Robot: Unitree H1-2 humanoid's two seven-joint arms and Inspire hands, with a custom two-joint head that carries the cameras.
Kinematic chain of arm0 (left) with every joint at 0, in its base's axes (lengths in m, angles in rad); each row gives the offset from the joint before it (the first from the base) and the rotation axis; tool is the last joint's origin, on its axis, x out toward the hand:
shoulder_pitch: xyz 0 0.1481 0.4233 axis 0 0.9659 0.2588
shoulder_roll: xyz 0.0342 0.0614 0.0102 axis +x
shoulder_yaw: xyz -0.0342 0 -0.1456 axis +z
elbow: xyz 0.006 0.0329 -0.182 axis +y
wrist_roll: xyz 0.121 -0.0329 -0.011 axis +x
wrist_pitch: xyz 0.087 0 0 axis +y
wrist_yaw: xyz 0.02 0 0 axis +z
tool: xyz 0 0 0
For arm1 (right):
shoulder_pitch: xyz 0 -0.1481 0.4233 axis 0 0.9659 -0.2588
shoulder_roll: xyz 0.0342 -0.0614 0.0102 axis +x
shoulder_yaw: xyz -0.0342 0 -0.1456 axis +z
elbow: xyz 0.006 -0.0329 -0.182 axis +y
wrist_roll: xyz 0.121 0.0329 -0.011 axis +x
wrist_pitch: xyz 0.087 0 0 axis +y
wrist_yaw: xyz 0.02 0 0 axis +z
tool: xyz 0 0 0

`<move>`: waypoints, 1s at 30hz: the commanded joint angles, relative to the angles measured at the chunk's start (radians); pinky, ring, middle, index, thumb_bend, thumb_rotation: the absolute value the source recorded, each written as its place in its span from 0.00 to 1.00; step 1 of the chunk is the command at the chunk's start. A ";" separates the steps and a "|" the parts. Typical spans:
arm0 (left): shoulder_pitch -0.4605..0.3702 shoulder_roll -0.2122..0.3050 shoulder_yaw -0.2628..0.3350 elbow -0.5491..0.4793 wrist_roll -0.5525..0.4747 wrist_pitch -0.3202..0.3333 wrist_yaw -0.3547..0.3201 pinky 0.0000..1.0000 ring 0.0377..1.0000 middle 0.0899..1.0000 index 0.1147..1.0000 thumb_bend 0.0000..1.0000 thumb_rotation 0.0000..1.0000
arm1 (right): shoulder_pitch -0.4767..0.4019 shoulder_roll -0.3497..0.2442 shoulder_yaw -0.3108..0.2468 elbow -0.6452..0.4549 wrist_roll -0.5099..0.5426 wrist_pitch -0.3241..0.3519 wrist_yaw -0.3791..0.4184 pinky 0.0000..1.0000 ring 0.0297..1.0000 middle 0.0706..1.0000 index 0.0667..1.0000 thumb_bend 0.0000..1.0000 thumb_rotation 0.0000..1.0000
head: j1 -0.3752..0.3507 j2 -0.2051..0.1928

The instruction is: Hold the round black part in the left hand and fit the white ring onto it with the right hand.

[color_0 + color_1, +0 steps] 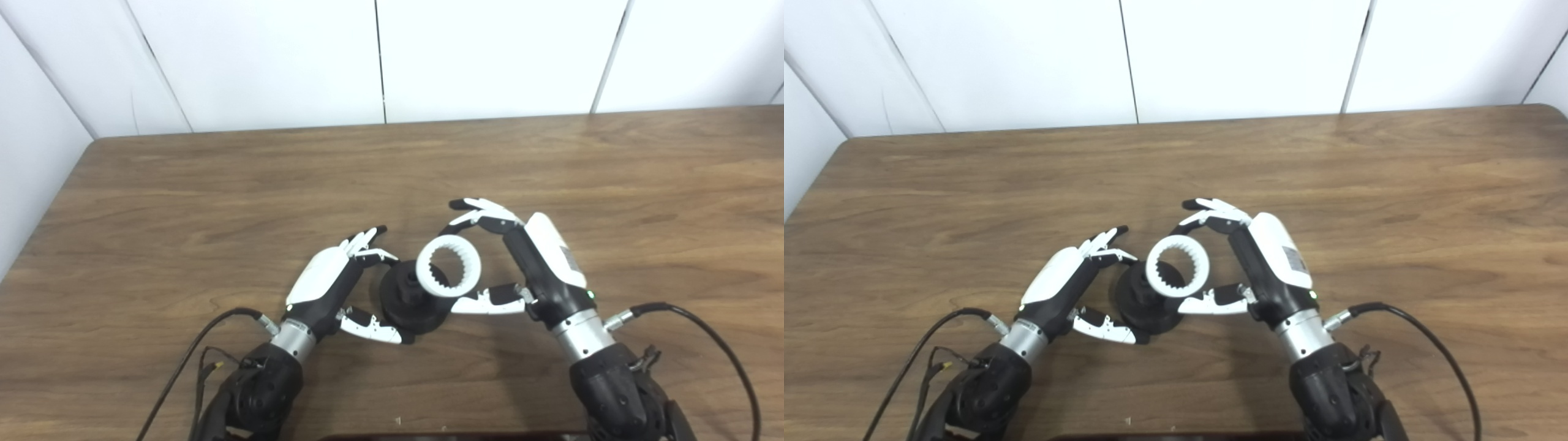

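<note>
The round black part (409,300) rests on the wooden table (392,171) near the front middle. My left hand (335,283) is shut on the black part, fingers on its far side and thumb on its near side. My right hand (520,257) is shut on the white ring (449,266), which has teeth on its inner edge. The ring is pinched between the fingers above and the thumb below. It is held tilted just above and to the right of the black part, overlapping its upper edge. The same shows in the right eye view, ring (1177,267) over black part (1142,303).
Black cables run from both wrists along the table (202,343) (704,324). A dark object's edge (441,437) shows at the bottom of the picture. White wall panels (380,55) stand behind the table's far edge.
</note>
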 commanded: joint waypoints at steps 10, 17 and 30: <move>-0.023 -0.011 -0.014 -0.009 0.013 0.001 -0.004 1.00 1.00 1.00 0.59 1.00 0.30 | -0.055 0.042 0.021 0.011 -0.027 -0.038 -0.006 0.95 0.86 0.81 0.45 0.52 0.15 | -0.005 0.002; -0.021 -0.007 -0.019 -0.010 0.028 -0.007 0.004 1.00 1.00 1.00 0.59 0.99 0.30 | -0.080 0.049 0.023 0.042 -0.038 -0.027 0.003 0.95 0.87 0.81 0.45 0.52 0.15 | 0.008 0.007; -0.021 -0.012 -0.018 -0.022 0.023 0.010 -0.007 1.00 1.00 1.00 0.59 1.00 0.29 | -0.082 0.052 0.022 0.092 -0.046 -0.042 -0.012 0.94 0.86 0.80 0.45 0.52 0.15 | 0.014 0.013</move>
